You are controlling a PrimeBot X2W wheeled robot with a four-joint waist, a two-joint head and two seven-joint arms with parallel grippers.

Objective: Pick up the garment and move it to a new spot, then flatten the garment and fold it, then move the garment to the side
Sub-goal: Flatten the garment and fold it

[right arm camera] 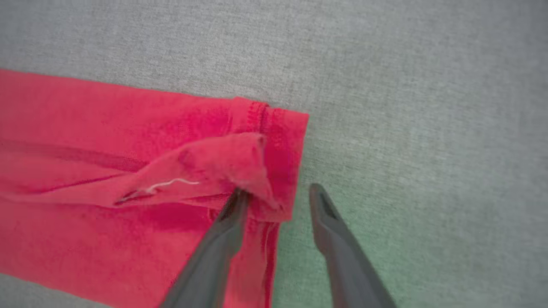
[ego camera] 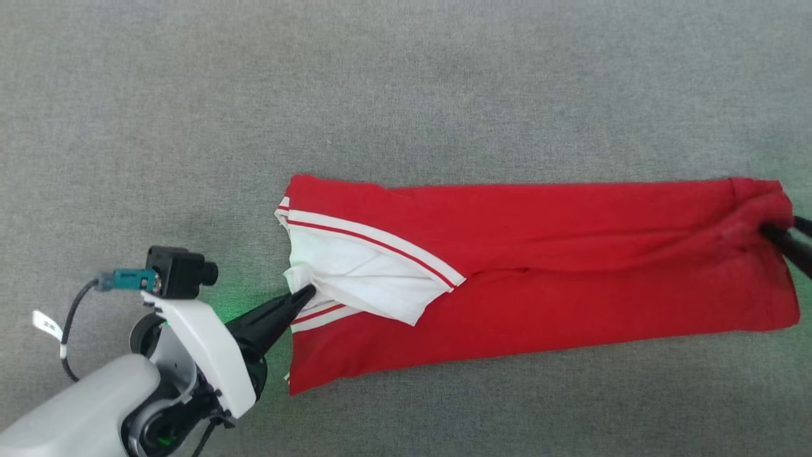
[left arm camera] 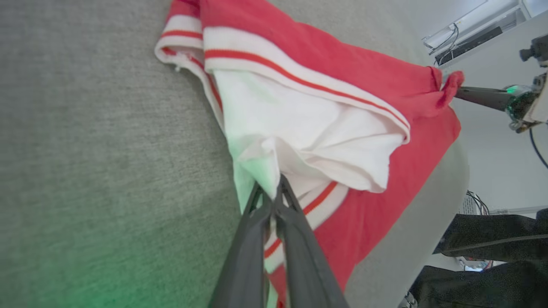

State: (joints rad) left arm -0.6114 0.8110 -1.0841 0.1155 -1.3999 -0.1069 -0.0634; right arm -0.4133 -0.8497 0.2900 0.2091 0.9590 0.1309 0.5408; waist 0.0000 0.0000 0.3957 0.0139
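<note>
The garment [ego camera: 571,254] lies on the grey table as a long red strip folded lengthwise, with a white sleeve and striped trim at its left end. My left gripper [ego camera: 309,291] is shut on the edge of the white sleeve [left arm camera: 299,128], its fingers [left arm camera: 257,239] pressed together around the cloth. At the right end, my right gripper [right arm camera: 279,192] stands open. A bunched fold of the red hem [right arm camera: 239,158] rests against its left finger, and the right finger is over bare table. In the left wrist view, the right gripper [left arm camera: 460,92] touches the raised red corner.
Grey felt-like table surface [ego camera: 406,82] stretches all around the garment. In the left wrist view the table's edge [left arm camera: 428,222] runs past the garment, with dark shapes [left arm camera: 492,239] and a white shelf with cables [left arm camera: 471,34] beyond.
</note>
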